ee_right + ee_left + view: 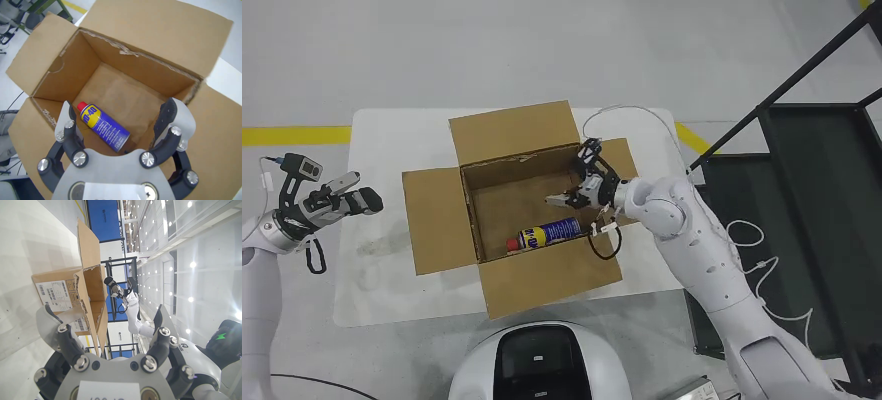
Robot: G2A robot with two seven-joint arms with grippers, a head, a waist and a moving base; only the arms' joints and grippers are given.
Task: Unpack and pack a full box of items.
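A white worktop [372,290] carries one large cardboard box [512,130], which stands open with all four flaps folded outward. The box interior is seen to be bare apart from a single item on its floor.

The right end effector [557,200] is held over the box opening, near the wall on the robot's right, with its jaws spread wide and nothing between them. The left end effector [360,193] is held well apart from the box, at the worktop's left edge, also spread wide and empty. From the left wrist view the box [90,279] is seen from outside, with the right end effector [113,289] above its rim.

A blue and yellow spray can [547,234] with a red cap lies on its side on the box floor, close to the wall nearest the robot. Its long axis runs roughly across the box, with the cap towards the robot's left. In the right wrist view the can [105,126] is seen below the right end effector [119,106], between the lines of its fingers [69,113] but deeper in the box. The right arm is judged far nearer, and a straight descent with the jaws set across the can's body is likely to be called for.
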